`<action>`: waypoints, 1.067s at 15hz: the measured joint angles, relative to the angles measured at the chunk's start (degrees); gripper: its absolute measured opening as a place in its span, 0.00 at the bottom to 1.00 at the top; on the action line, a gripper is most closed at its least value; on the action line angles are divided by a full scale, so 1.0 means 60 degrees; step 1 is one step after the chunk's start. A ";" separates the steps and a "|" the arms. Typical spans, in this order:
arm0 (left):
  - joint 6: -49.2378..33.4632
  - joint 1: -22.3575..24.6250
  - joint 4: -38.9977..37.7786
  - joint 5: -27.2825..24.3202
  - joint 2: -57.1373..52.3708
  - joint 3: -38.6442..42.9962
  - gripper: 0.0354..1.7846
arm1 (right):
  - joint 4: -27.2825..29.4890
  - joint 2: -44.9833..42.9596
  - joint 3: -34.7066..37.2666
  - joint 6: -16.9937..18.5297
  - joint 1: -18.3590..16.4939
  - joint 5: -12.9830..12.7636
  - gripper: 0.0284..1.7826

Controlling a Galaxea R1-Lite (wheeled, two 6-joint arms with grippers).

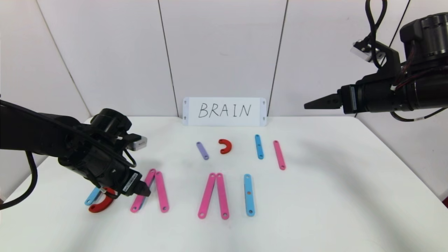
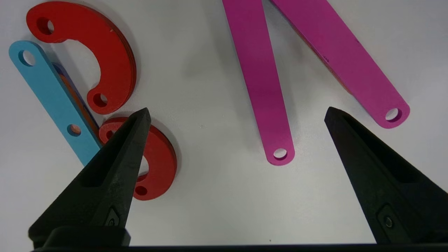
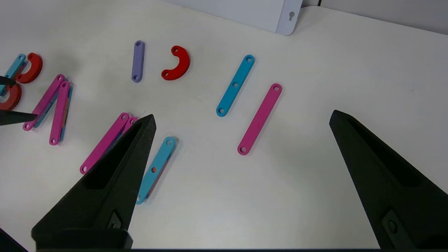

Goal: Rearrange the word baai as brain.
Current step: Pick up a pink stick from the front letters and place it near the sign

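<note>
Low by the B (image 1: pixel 99 201), left gripper (image 2: pixel 236 115) wide open, empty. Best centred over one pink strip (image 2: pixel 260 80) before closing. Right gripper (image 3: pixel 241 117) raised, open, idle.

Probably a lab; bare white table (image 1: pixel 332 196); plain panelled wall (image 1: pixel 224 49).
</note>
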 joint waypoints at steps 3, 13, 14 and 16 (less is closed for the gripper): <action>-0.0146 0.0000 -0.0197 0.0018 0.0165 0.0134 0.97 | 0.0000 0.0004 0.0006 0.0000 0.0008 0.0000 0.97; -0.0372 -0.0008 -0.0689 -0.0004 0.0532 0.0244 0.90 | -0.0006 0.0077 0.0002 -0.0012 0.0012 0.0004 0.97; -0.0368 -0.0012 -0.0689 -0.0014 0.0557 0.0244 0.84 | -0.0002 0.0077 0.0000 -0.0012 0.0016 0.0000 0.97; -0.0378 -0.0026 -0.0695 -0.0014 0.0616 0.0236 0.70 | -0.0002 0.0077 0.0000 -0.0012 0.0018 0.0000 0.97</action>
